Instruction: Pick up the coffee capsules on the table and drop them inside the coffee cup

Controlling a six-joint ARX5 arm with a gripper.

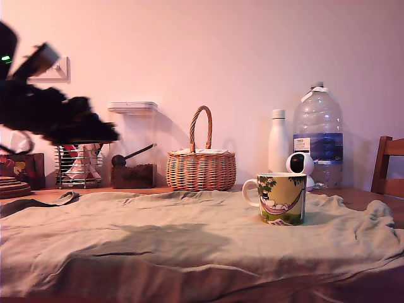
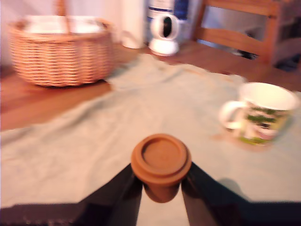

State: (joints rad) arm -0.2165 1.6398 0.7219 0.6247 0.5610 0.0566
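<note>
In the wrist view my gripper [image 2: 161, 186] is shut on a reddish-brown coffee capsule [image 2: 161, 160], flat rim facing the camera, held above the pale olive cloth of the table [image 2: 70, 155]. The coffee cup [image 2: 261, 113], white-handled with a green cartoon print, stands on the cloth some way off. In the exterior view the arm is a blurred dark shape high at the left, its gripper [image 1: 104, 134] well above the table [image 1: 158, 246] and far from the coffee cup [image 1: 281, 198] on the right. The capsule cannot be made out there.
A wicker basket [image 1: 201, 165] stands behind the cloth at centre. A white bottle [image 1: 278, 142], a large water bottle [image 1: 318, 136] and a small white camera [image 1: 300, 165] stand behind the cup. A wire rack [image 1: 79, 164] and a wooden chair [image 1: 388, 167] flank the table.
</note>
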